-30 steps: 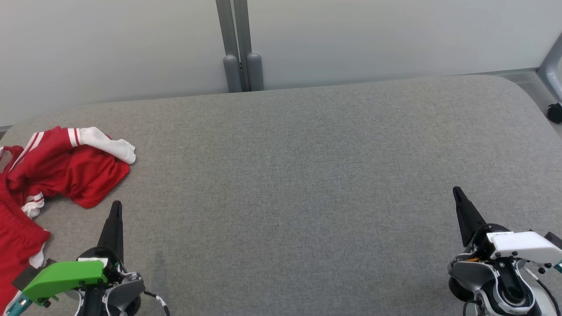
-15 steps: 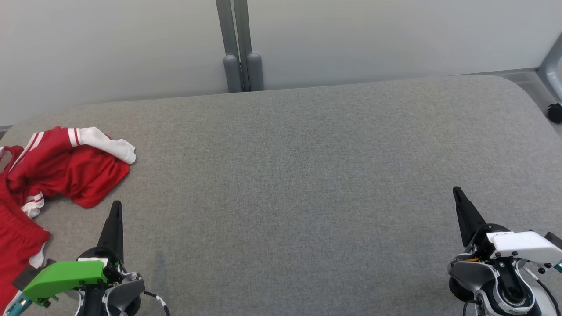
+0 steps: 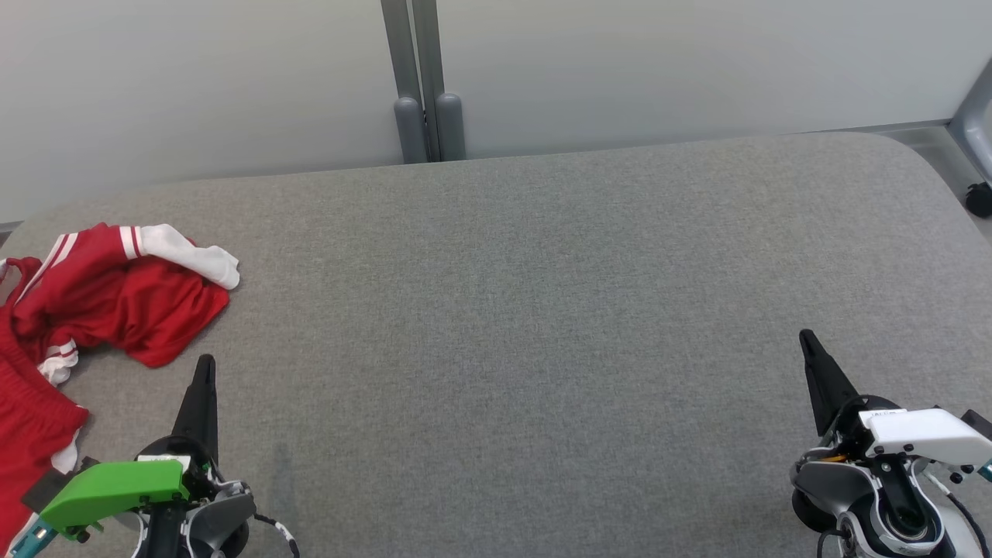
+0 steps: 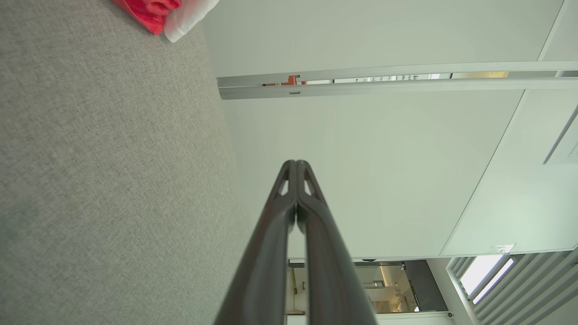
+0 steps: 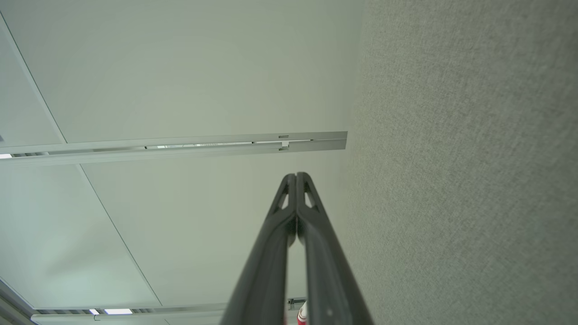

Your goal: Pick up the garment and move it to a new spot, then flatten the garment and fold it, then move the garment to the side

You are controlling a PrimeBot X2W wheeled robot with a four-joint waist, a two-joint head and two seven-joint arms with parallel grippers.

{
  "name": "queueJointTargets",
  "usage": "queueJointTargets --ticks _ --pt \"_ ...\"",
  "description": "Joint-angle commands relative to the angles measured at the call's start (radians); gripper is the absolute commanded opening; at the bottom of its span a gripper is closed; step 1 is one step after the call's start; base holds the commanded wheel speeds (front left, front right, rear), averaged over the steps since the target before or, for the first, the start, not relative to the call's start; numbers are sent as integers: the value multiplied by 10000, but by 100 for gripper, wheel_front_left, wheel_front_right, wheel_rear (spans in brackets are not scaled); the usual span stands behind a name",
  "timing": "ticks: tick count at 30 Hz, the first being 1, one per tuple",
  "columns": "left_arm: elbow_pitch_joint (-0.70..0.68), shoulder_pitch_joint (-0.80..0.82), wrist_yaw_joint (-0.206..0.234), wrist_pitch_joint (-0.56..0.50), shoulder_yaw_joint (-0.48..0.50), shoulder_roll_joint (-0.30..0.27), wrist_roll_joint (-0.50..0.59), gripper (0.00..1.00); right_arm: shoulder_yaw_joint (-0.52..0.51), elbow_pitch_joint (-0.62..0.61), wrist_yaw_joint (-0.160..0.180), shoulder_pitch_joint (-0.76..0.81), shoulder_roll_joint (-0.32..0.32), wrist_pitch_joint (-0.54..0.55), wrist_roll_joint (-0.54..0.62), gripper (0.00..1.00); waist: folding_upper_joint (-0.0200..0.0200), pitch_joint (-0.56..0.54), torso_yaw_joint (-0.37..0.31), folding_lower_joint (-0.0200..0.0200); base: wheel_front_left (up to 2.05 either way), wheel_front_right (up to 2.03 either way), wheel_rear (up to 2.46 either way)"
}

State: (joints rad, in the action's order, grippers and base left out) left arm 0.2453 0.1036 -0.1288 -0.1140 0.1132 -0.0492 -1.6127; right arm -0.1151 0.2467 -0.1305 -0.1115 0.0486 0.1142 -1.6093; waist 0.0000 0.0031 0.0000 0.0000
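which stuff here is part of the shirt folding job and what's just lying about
Job:
- red and white shirt, crumpled at the left edge of the grey table
- left end effector and right end effector, both shut and empty

Lying about:
- two grey posts by the wall
- small black object beyond the table's far right corner

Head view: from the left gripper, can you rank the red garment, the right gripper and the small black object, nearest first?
1. garment, just ahead of the left gripper, to its left.
2. right gripper, across the table, lower right.
3. small black object, past the table's far right corner.
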Motion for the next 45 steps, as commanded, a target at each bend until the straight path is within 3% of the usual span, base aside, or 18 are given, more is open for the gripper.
queueJointTargets --ticks 1,17,18,30,40,45 --pt "-17 117 -49 -27 21 -15 1 0 2 -53 -5 86 17 20 -74 0 0 0 0 0 0 0 0" --pt "-17 117 -49 -27 21 -15 1 0 3 -54 -5 86 17 20 -74 0 0 0 0 0 0 0 0" --pt "0 0 0 1 0 0 0 100 0 -1 0 0 0 0 0 100 0 0 0 0 0 0 0" --pt "127 -129 10 447 -300 40 191 100 449 -167 1 102 -40 -419 165 100 0 6 10 0 0 0 0" --pt "-289 -26 4 948 -464 -33 1273 100 1020 -660 1 -3 94 -937 599 100 0 8 16 0 0 0 0" --pt "-440 -31 1 1160 -566 -74 2337 100 1029 -862 0 -48 102 -1152 1198 100 0 9 19 0 0 0 0"
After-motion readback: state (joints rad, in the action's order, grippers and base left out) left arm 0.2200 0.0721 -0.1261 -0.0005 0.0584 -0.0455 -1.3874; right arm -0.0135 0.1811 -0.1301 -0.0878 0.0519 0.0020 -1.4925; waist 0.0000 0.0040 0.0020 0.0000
